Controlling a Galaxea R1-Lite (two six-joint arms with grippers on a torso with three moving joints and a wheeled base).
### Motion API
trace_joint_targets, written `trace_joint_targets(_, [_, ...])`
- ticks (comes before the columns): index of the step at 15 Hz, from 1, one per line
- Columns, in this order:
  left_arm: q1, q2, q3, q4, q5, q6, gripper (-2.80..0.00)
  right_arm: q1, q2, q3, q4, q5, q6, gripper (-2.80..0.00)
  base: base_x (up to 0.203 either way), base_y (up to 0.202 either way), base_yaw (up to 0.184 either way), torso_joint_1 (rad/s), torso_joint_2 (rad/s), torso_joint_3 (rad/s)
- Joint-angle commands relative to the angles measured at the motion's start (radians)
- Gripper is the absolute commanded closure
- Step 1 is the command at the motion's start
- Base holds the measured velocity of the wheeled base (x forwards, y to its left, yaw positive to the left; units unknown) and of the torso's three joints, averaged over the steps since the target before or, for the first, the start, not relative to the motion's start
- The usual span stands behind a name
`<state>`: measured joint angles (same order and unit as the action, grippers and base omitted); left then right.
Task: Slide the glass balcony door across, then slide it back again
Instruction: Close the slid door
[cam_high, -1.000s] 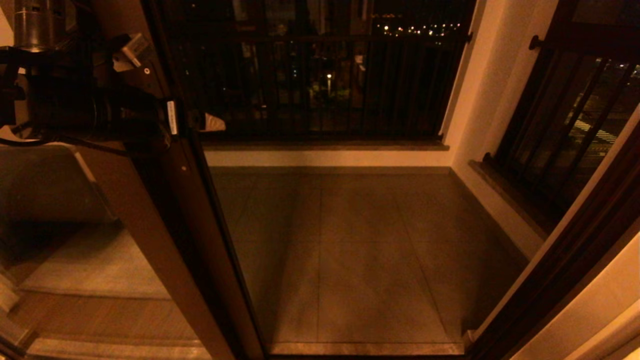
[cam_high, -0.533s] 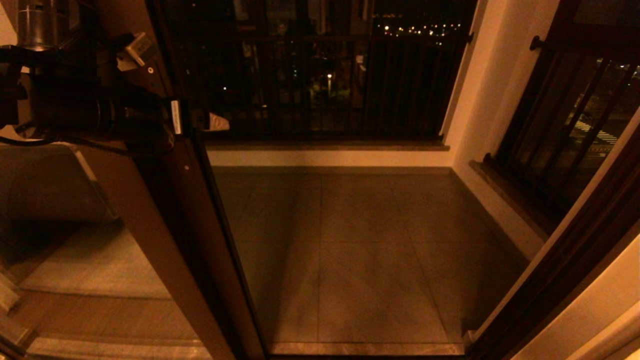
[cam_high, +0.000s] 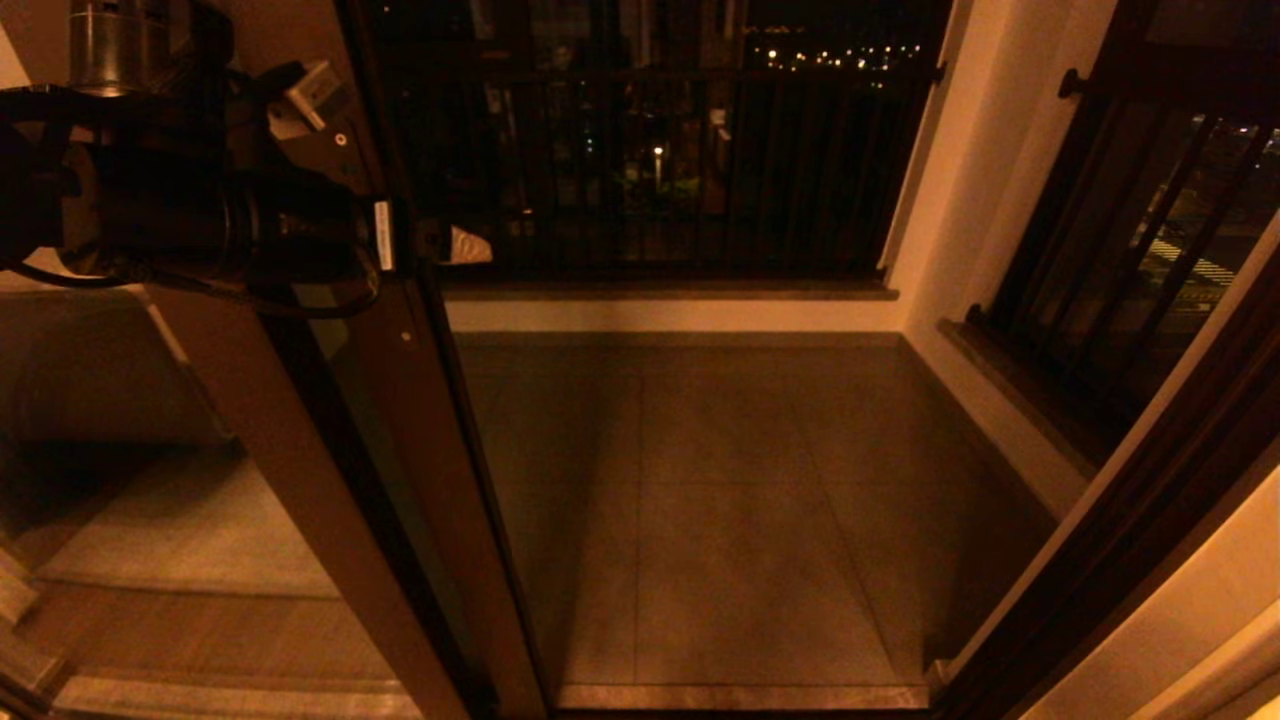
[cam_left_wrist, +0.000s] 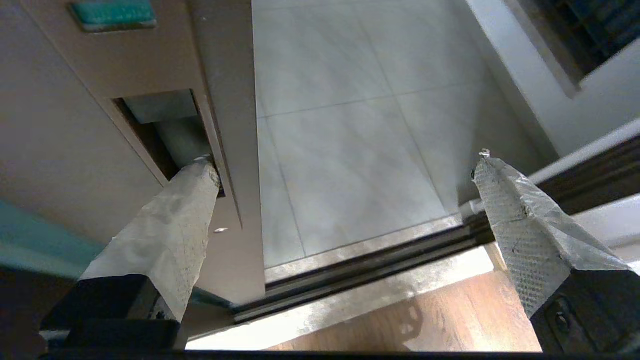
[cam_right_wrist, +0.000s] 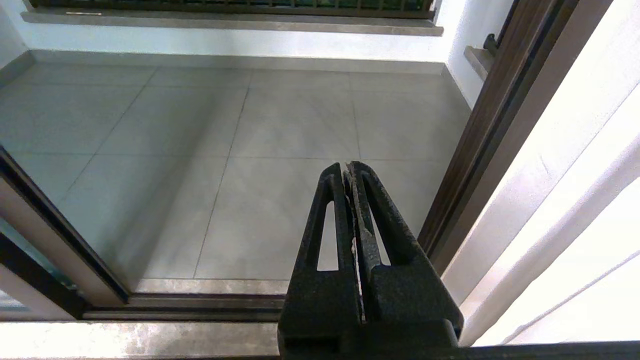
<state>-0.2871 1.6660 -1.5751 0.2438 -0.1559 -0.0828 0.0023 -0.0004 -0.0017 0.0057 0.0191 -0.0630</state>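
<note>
At the glass balcony door (cam_left_wrist: 220, 75) handle recess (cam_left_wrist: 165, 130), one left gripper (cam_left_wrist: 345, 165) fingertip (cam_left_wrist: 202, 172).

From my seat the glass door (cam_high: 420, 440) stands upright at the left of the opening, a tall pane in a dark brown frame, with most of the doorway open toward the railing (cam_high: 660, 160). On its upright frame I see a recessed handle pocket (cam_left_wrist: 170, 130). Its bottom edge sits in the floor track (cam_left_wrist: 360, 270).
</note>
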Motion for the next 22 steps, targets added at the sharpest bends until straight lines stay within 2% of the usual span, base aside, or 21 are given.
trace_joint_targets(1, [-0.013, -0.002, 0.0, 0.0, 0.009, 0.0, -2.8, 0.001, 0.0, 0.0, 0.0, 0.001, -0.001, 0.0, 0.0, 0.0, 0.0, 0.0, 0.0, 0.0])
trace_joint_targets(7, [-0.092, -0.02, 0.021, 0.0, 0.015, 0.001, -2.8, 0.001, 0.0, 0.0, 0.0, 0.001, -0.001, 0.0, 0.0, 0.0, 0.0, 0.0, 0.0, 0.0])
trace_joint_targets(12, [-0.15, -0.02, 0.021, 0.0, 0.062, 0.001, -2.8, 0.001, 0.0, 0.0, -0.001, 0.001, -0.001, 0.0, 0.0, 0.0, 0.0, 0.0, 0.0, 0.0])
trace_joint_targets(15, [-0.146, -0.062, 0.046, 0.0, 0.069, 0.003, -2.8, 0.001, 0.0, 0.0, 0.0, 0.001, -0.001, 0.0, 0.0, 0.0, 0.0, 0.0, 0.0, 0.0])
trace_joint_targets(19, [-0.054, -0.089, 0.052, 0.002, 0.04, 0.006, -2.8, 0.001, 0.0, 0.0, 0.0, 0.001, 0.0, 0.0, 0.0, 0.0, 0.0, 0.0, 0.0, 0.0])
trace_joint_targets(22, [-0.017, -0.087, 0.075, 0.002, 0.009, 0.01, -2.8, 0.001, 0.0, 0.0, 0.0, 0.001, -0.001, 0.0, 0.0, 0.0, 0.0, 0.0, 0.0, 0.0])
